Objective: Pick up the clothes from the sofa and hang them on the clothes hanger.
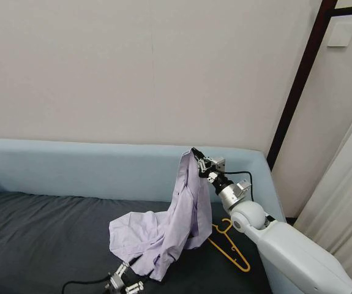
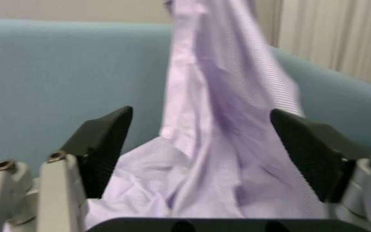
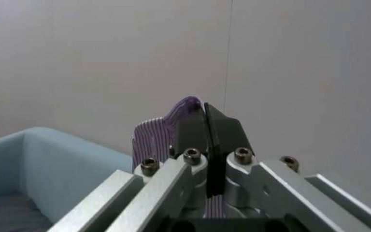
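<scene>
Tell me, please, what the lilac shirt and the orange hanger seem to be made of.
Shirt: thin woven cloth, perhaps cotton, matte; it shows fine stripes and soft creases. Hanger: thin, smooth orange rod, possibly plastic or coated wire; I cannot tell which.

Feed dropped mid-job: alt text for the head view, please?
The right end effector holds a lilac shirt up by its top edge, the lower part draped on the dark seat of the blue sofa. An orange hanger lies on the seat beside it; the left end effector is low by the hem.
</scene>
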`<state>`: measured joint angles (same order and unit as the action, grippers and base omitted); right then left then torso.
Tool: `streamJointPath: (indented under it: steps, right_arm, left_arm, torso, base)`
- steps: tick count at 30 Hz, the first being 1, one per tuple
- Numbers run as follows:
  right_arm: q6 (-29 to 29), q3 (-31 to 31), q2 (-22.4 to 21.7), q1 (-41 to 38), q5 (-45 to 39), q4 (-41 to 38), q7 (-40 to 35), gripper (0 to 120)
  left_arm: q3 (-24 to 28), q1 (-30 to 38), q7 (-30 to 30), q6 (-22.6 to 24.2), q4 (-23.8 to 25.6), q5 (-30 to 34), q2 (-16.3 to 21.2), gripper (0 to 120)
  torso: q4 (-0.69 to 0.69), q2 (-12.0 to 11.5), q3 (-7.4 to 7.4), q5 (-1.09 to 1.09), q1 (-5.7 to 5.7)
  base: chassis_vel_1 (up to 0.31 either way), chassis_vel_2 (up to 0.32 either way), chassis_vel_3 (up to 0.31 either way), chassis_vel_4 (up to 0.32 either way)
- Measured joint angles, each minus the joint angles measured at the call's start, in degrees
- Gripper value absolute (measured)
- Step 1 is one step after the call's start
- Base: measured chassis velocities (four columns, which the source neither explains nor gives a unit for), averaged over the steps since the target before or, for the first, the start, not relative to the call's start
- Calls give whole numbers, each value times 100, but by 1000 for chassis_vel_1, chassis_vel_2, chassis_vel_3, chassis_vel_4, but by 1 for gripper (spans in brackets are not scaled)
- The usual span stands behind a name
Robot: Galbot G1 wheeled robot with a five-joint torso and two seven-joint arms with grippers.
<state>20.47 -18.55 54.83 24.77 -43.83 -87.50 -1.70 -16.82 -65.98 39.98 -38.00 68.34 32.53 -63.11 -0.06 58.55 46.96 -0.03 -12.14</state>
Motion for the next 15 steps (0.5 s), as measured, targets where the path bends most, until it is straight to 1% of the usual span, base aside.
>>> streamJointPath:
  steps: [1,2,3,4,5,7,8,10,12,13,15]
  right_arm:
    - [0,0,-13,0,-1,-12,0,0]
    - [0,0,-36,0,-5,-37,1,0]
    - [0,-1,-52,0,-9,-56,2,0]
    - [1,-1,-67,0,-13,-69,0,0]
    - [1,-1,-67,0,-13,-69,0,0]
    - [2,-11,-91,4,-15,-102,2,0]
    - [2,-11,-91,4,-15,-102,2,0]
    - [2,-30,-104,1,-15,-135,1,0]
    - [2,-50,-104,-16,-20,-159,2,0]
    - [2,-50,-104,-16,-20,-159,2,0]
    - [-1,-62,-94,-32,-29,-178,-2,0]
  left_arm:
    - [33,147,-22,88,-127,56,-60,93]
    - [90,368,-88,233,-337,100,-173,98]
    - [151,570,-150,375,-553,119,-300,99]
    - [216,753,-173,498,-766,129,-441,100]
    - [216,753,-173,498,-766,129,-441,100]
    - [343,1091,-167,825,-1185,218,-731,100]
    - [343,1091,-167,825,-1185,218,-731,100]
    - [399,1360,-39,1089,-1518,423,-994,100]
    - [403,1531,69,1208,-1757,588,-1136,100]
    - [403,1531,69,1208,-1757,588,-1136,100]
    - [392,1711,239,1347,-2023,812,-1284,100]
  torso:
    - [0,0,0,1,0]
    - [-1,0,0,0,0]
    - [-2,0,0,-1,0]
    - [-2,-1,0,-1,0]
    - [-2,-1,0,-1,0]
    - [-2,-1,0,-2,0]
    - [-2,-1,0,-2,0]
    - [-1,-1,0,1,0]
    - [-1,-1,0,0,0]
    - [-1,-1,0,0,0]
    - [-1,-1,0,0,-1]
  base:
    - [0,0,0,0]
    - [0,0,0,0]
    - [0,0,0,0]
    - [0,0,0,0]
    - [0,0,0,0]
    - [0,0,0,0]
    - [0,0,0,0]
    - [0,0,0,0]
    - [0,0,0,0]
    - [0,0,0,0]
    - [0,0,0,0]
